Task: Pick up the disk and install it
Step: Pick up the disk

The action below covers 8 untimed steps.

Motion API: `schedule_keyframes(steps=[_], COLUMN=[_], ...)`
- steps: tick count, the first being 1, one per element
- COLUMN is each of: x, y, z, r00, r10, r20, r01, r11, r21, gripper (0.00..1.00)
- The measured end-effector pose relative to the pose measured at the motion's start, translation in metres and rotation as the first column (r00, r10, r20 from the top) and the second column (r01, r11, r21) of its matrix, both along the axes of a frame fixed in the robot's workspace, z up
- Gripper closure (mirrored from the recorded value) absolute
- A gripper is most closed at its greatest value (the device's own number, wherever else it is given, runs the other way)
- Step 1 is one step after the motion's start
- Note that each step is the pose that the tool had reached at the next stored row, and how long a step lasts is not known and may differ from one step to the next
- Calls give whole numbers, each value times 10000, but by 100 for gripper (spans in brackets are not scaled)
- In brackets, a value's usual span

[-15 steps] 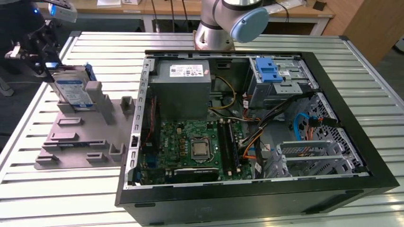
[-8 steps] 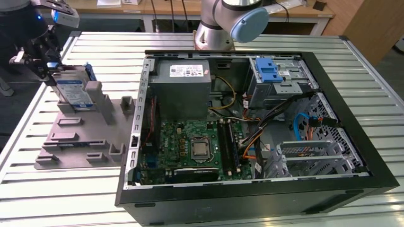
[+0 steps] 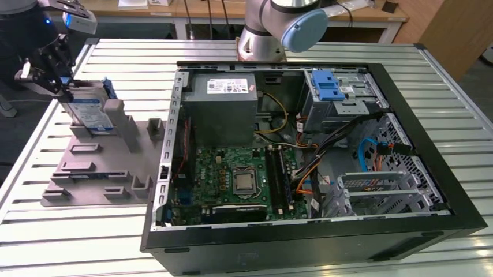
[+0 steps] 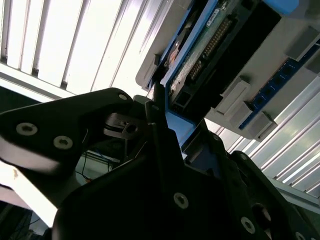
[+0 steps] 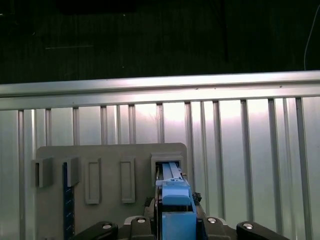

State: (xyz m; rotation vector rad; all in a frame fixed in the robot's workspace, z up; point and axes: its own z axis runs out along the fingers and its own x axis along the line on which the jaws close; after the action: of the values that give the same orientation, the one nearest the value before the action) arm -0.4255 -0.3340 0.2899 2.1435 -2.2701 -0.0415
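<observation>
The open black computer tower [image 3: 308, 245] sits nearest. At the exterior view's far left, the fingers of the gripper [image 3: 62, 89] clench the upright silver, blue-railed disk [image 3: 91, 114] in the grey slotted tray [image 3: 85, 173]. A tilted pull could jam it.

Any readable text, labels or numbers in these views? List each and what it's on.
None legible.
White sticker on the grey metal box inside the open black computer case: print too small.
White-and-blue label on the flat silver-metal disk with blue rails, in the black gripper: too small.
</observation>
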Motion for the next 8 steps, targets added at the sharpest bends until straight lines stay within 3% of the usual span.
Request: schedule_keyframes(steps=[4,8], x=[0,-4], y=[0,-1], z=[2,1], r00=[10000,9990], r10=[1,446], r20=[-2,-1], r01=[-1,-446], r11=[10000,9990], r21=[-1,-1], gripper=[63,63])
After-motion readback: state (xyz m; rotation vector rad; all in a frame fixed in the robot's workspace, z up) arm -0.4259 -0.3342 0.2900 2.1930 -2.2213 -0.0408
